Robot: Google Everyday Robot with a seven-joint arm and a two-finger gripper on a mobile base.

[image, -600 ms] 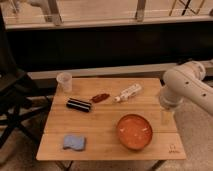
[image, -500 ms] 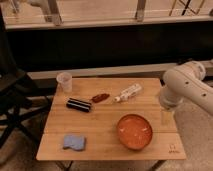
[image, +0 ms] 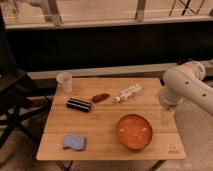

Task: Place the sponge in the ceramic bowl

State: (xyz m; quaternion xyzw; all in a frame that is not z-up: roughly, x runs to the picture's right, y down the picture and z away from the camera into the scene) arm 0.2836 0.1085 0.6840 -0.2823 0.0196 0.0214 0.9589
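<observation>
This looks like a robot test spot rather than a lived-in room. A small slatted wooden table stands alone on a bare grey floor, against a low dark wall topped by metal railing posts, with a black office chair at its left. A white robot arm reaches in from the right, its pincer hanging at the table's right edge.

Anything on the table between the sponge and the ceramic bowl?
No: the camera view shows bare wood between the sponge and the ceramic bowl. The gripper hangs at the right edge of the table.
</observation>
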